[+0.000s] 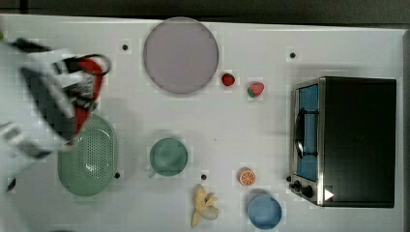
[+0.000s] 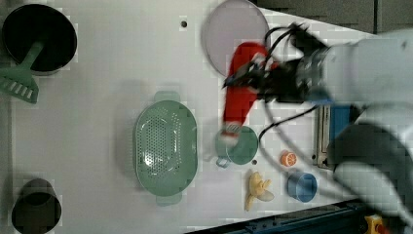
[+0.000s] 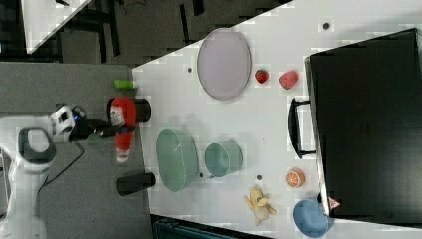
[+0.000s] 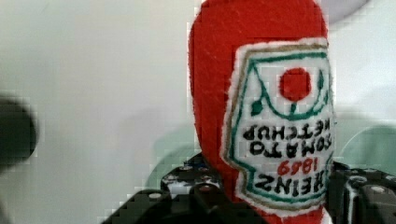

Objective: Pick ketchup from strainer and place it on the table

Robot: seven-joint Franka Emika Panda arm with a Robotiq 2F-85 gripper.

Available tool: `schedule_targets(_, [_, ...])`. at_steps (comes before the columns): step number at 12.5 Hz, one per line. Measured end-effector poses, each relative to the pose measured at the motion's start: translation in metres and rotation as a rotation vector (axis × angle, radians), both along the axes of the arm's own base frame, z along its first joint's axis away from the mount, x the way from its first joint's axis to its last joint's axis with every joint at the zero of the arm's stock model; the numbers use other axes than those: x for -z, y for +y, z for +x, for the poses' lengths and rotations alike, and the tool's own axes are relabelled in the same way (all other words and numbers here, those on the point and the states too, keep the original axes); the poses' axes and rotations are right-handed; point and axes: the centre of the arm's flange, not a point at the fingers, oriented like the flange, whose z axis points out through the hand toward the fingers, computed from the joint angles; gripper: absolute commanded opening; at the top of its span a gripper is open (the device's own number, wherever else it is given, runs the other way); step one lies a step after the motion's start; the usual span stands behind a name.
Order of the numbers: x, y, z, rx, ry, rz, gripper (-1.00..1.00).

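While the white worktop [image 2: 97, 73] lies bare around the pale green strainer [image 2: 164, 144], the strainer itself holds nothing. Ketchup bottle [image 2: 241, 83] is up in the air, clamped in the end effector [image 2: 255, 78], clear of the strainer rim.

Left view: bottle hangs to the left view's right of the strainer, over the stretch between the grey-lilac plate [image 2: 229, 24] and the green cup [image 2: 239, 145]. Long axis is tilted, not upright; white cap [image 2: 229, 131] points toward the cup, red base toward the plate.

Wrist view: label [image 4: 280, 126] faces the camera, fingers [image 4: 201, 191] pressed on the bottle's body either side.

Judgement: grasp sits on the body, so the set-down turns on lowering along that tilted axis, keeping the cap end off the cup.
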Motion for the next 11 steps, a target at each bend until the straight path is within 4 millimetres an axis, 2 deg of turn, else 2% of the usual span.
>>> schedule_targets(3, [0.031,-0.112,0.045,0.098,0.034,-0.064,0.21])
schedule_targets(5, [0.051,-0.188,0.059,0.117,0.071,-0.117,0.21])
schedule_targets(7, [0.062,-0.256,0.065,0.120,0.100,-0.151,0.21])
schedule_targets(9, [0.065,-0.302,0.065,0.130,0.110,-0.161,0.21])
schedule_targets(11, [0.070,-0.327,0.063,0.134,0.108,-0.158,0.21])
